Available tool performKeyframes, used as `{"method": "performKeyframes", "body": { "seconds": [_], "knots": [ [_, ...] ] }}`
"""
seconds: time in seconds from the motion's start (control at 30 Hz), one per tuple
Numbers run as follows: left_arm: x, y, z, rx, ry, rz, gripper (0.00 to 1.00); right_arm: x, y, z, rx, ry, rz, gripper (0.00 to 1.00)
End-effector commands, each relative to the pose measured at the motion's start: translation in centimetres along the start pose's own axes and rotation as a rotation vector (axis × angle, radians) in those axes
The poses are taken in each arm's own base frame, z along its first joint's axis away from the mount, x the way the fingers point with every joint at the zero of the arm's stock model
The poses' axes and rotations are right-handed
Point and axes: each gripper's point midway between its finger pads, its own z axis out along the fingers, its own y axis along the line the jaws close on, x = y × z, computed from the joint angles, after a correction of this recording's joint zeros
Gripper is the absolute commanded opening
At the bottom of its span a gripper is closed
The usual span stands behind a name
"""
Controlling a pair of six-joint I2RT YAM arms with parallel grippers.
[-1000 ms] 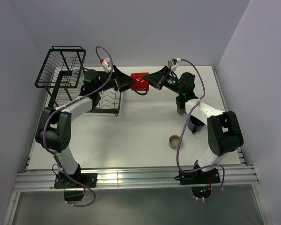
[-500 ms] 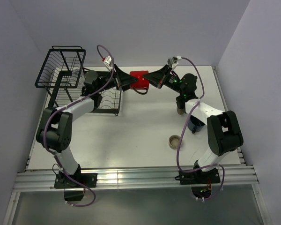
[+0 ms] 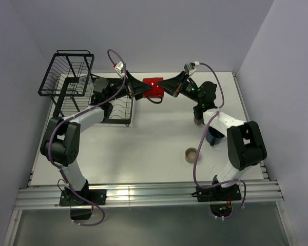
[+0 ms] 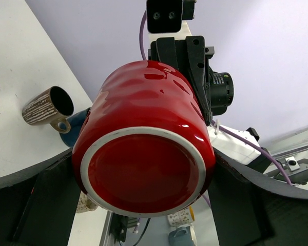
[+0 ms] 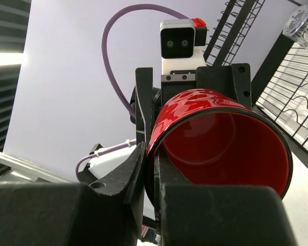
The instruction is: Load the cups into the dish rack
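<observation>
The red mug (image 3: pixel 154 88) is hanging in the air above the far worktop (image 3: pixel 143 148), near the dish rack (image 3: pixel 66 77), with the right tool (image 5: pixel 150 169) pinching its rim wall. The left tool (image 3: pixel 141 90) is straddling its base wide; I cannot tell whether it is touching. Being glazed, stiff and breakable, the mug is probably calling for a firm hold across the body.

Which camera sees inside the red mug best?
The right wrist view: it looks straight into the open red mug. The left wrist view shows mostly its bottom; the top view shows it tiny.
</observation>
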Motion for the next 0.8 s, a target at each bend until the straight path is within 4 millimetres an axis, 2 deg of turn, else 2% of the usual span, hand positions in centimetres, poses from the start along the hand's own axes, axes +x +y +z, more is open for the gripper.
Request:
{"method": "performKeyframes", "body": {
  "seconds": [0.0, 0.03, 0.07, 0.13, 0.17, 0.23, 0.3, 0.4, 0.5, 0.77],
  "knots": [
    [2.0, 0.7, 1.3, 0.002, 0.064, -0.039, 0.57, 1.4, 5.7, 0.2, -0.189, 0.044, -0.138, 0.0],
    [2.0, 0.6, 1.3, 0.005, 0.067, -0.036, 0.5, 1.5, 5.7, 0.1, -0.188, 0.044, -0.143, 0.0],
    [2.0, 0.4, 1.3, 0.008, 0.069, -0.034, 0.34, 1.6, 5.6, 0.1, -0.187, 0.046, -0.145, 0.0],
    [1.9, 0.1, 1.4, 0.01, 0.073, -0.029, 0.21, 1.5, 5.5, 0.1, -0.177, 0.044, -0.147, 0.0],
    [1.8, -0.3, 1.3, 0.014, 0.072, -0.02, 0.09, 1.5, 5.4, 0.1, -0.172, 0.044, -0.155, 0.0],
    [1.7, -0.5, 1.3, 0.003, 0.071, -0.01, 0.0, 1.4, 5.2, 0.0, -0.159, 0.035, -0.154, 0.06],
    [1.4, -1.1, 1.3, 0.003, 0.063, 0.017, 0.0, 1.5, 5.0, -0.1, -0.15, 0.028, -0.162, 0.19],
    [0.9, -1.7, 1.1, -0.01, 0.05, 0.039, 0.0, 1.4, 4.5, -0.1, -0.131, 0.019, -0.166, 0.32],
    [0.3, -2.0, 0.7, -0.023, 0.029, 0.05, 0.0, 1.2, 4.4, -0.4, -0.119, 0.004, -0.17, 0.39],
    [-0.9, -2.2, -0.6, -0.047, -0.006, 0.066, 0.0, 0.3, 4.1, -0.8, -0.067, -0.038, -0.194, 0.43]
  ]
}}
